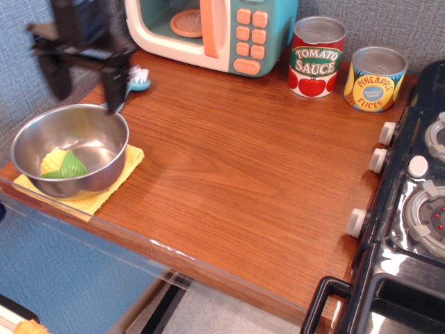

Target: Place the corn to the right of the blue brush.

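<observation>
The corn [65, 165], yellow with a green husk, lies inside a steel bowl [104, 132] at the left front of the table. The blue brush [134, 81] lies behind the bowl, its white bristle head pointing back right; its handle is partly hidden by my gripper. My black gripper [85, 82] hangs blurred above the bowl's far rim, fingers spread open and empty.
The bowl rests on a yellow cloth [130, 161]. A toy microwave [215, 31] stands at the back. A tomato sauce can [316, 57] and a pineapple slices can [374, 78] stand at the back right. A toy stove [414, 202] fills the right edge.
</observation>
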You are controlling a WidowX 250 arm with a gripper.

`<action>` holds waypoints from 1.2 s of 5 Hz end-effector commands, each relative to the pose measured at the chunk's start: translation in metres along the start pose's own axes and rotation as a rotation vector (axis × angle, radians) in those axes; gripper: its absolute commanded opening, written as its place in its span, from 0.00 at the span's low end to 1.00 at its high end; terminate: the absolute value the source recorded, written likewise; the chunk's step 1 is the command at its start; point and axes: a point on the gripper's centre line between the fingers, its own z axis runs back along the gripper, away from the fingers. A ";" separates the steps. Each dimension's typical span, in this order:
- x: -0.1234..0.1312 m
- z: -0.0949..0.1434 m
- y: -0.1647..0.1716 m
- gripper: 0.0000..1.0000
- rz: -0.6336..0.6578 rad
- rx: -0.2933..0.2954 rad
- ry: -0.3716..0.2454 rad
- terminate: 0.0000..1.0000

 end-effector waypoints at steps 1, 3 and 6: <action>-0.011 -0.036 0.034 1.00 0.194 0.050 0.085 0.00; -0.017 -0.062 0.030 1.00 0.265 0.074 0.124 0.00; -0.021 -0.071 0.012 1.00 0.287 0.092 0.109 0.00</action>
